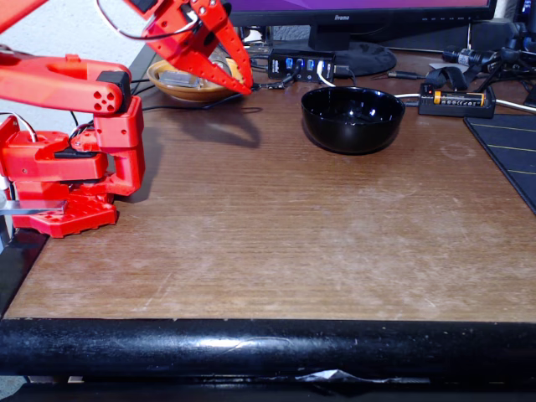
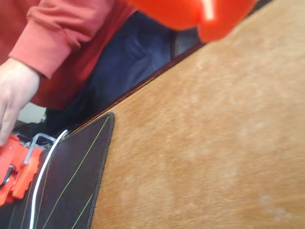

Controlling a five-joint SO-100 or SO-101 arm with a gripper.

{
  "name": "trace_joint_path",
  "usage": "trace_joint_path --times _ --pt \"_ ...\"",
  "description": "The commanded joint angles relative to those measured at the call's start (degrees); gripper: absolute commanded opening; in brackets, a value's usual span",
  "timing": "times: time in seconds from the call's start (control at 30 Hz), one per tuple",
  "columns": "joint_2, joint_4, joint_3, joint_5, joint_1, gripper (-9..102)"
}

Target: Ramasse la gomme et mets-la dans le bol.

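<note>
- Red two-finger gripper (image 1: pixel 245 86) high at the fixed view's upper left, fingers slanting down and to the right; tips drawn together at one point, nothing clamped between them.
- In the wrist view, just a blurred orange-red bit of the gripper (image 2: pixel 190 12) at the top edge; finger state unreadable there.
- Glossy black round bowl (image 1: pixel 352 134) to the right of the fingertips and slightly nearer the camera, apart from them, upright on the table; inside dark with small glints.
- Whereabouts of the white eraser: cannot tell.
- Worn brown wood-grain tabletop (image 1: pixel 268 243) below and in front of the gripper; also under it in the wrist view (image 2: pixel 214 143).
- Shallow brown dish (image 1: pixel 180 88) directly behind the fingers, partly covered by them; contents unclear.
- Black USB hub with blue lights (image 1: pixel 301 63) just right of the fingertips, further back.
- Yellow-orange cylindrical battery in a black holder (image 1: pixel 459 99) well to the right, past the bowl.
- Dark mat with thin yellow-green lines (image 1: pixel 507 151) far right of the gripper; same mat at the wrist view's lower left (image 2: pixel 71 181), a white cable (image 2: pixel 45 171) across it.
- Red arm base (image 1: pixel 67 167) left of and below the gripper.
- Person's hand (image 2: pixel 14 95) with a red sleeve (image 2: pixel 62 33) at the wrist view's left edge, beyond the table edge.
</note>
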Motion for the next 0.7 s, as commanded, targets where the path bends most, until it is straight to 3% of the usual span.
trace_joint_path --times 0.0,0.67 --pt "1.8 1.1 0.4 0.6 -0.4 -6" --pt "11.9 6.1 14.6 2.9 -2.9 -6"
